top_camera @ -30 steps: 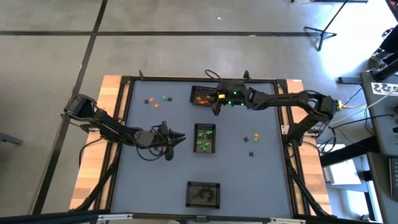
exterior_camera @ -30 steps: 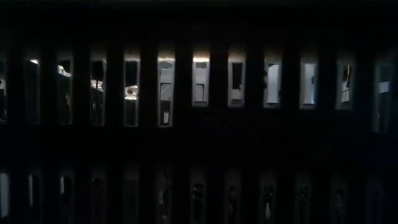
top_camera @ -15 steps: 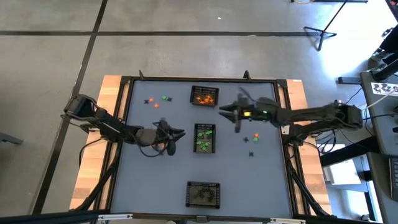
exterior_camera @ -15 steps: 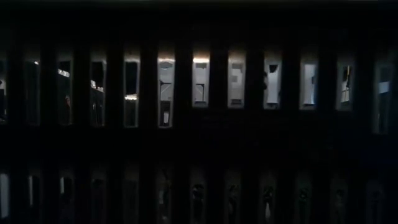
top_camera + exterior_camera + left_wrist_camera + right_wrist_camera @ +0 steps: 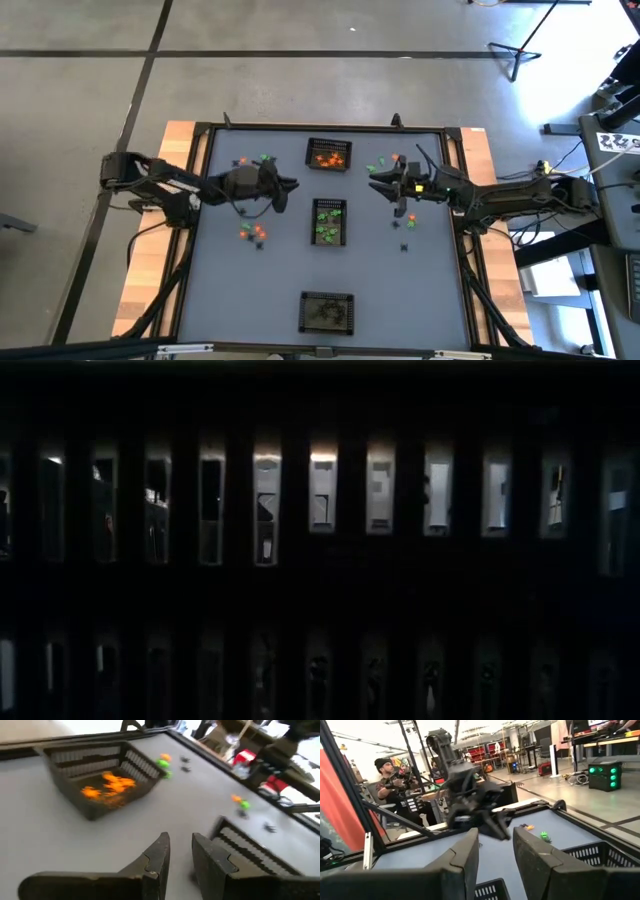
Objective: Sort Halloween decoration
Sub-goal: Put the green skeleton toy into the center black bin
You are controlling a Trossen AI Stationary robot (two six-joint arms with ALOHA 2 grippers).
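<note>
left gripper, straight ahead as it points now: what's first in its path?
Probably nothing close. In the high view the left gripper points across the table between the orange-filled basket and the green-filled basket. Farther along that line is the right gripper, facing it. Heights are unclear, so contact isn't certain.

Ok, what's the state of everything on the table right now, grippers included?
Left gripper: jaws slightly apart, empty.
Right gripper: jaws apart, empty.
Basket with orange trinkets: upright, partly filled.
Basket with green trinkets: upright, partly filled.
Third basket: upright, contents too dark to tell.
Loose trinkets: scattered in small clusters outside the baskets, unsorted.
</note>
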